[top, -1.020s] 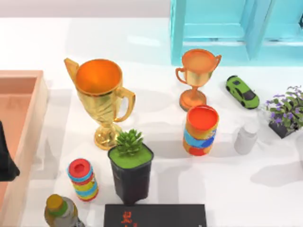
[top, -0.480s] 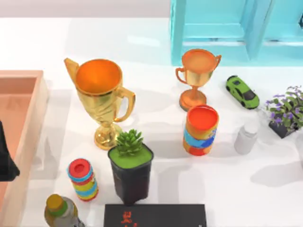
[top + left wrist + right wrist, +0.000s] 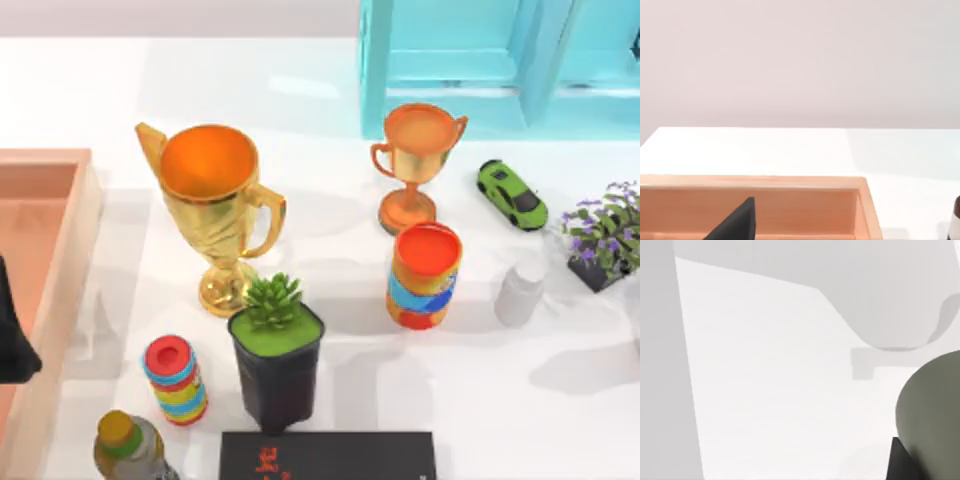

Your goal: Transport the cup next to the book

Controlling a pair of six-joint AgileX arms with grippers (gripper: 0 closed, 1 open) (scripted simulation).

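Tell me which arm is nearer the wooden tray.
Left. The left arm hangs over the wooden tray at the table's left; the right arm's shadow lies far across, at the right.

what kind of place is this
Likely a simulated tabletop test scene, not a real room: a white table crowded with unrelated props such as a gold trophy, a striped cup and a green toy car.
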